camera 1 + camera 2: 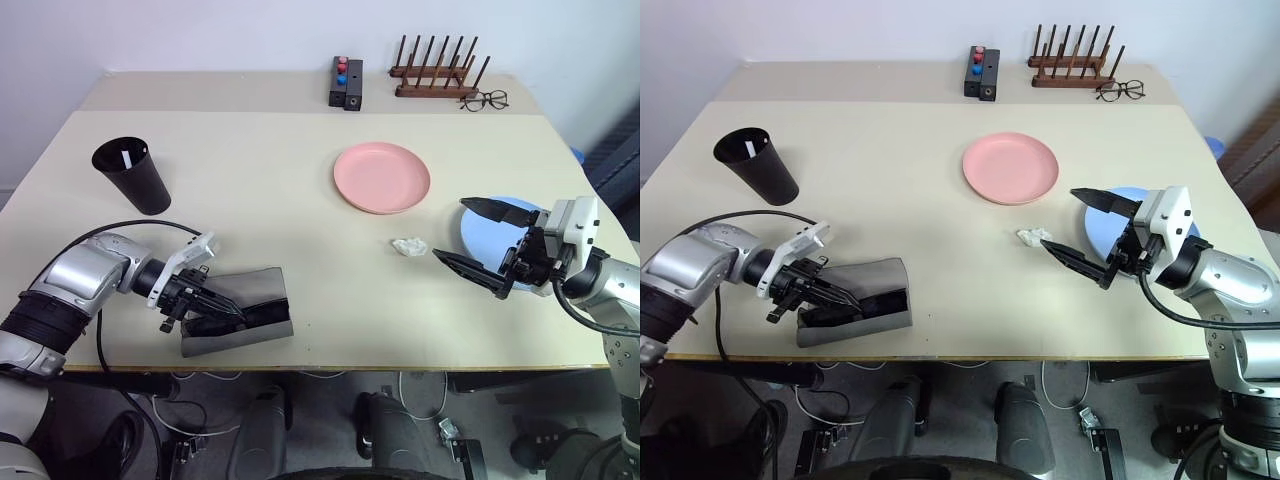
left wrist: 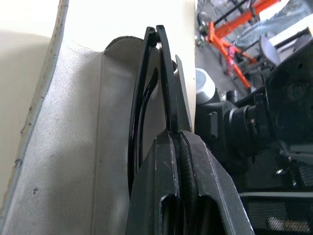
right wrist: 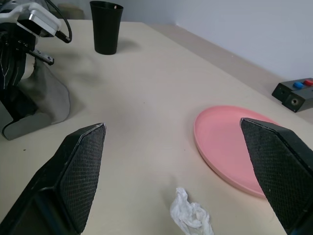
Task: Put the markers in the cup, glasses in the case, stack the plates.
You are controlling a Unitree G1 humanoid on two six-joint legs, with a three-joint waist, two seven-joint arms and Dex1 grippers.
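Marker in, glasses going in, plates unstacked.
We see the marker (image 1: pixel 127 158) in the cup (image 1: pixel 133 176) far left; left gripper (image 1: pixel 222 307) clamped on the glasses (image 2: pixel 146 98) at the case (image 1: pixel 262 290); right gripper (image 1: pixel 475 235) apart above blue plate (image 1: pixel 480 232), pink plate (image 1: pixel 381 177) apart.

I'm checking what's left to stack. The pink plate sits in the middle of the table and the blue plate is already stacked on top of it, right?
Not quite. The pink plate does sit mid-table, but the blue plate is not on it: it lies apart, flat on the table near the right edge, partly behind the open right gripper. The left eye view shows the gap between them.
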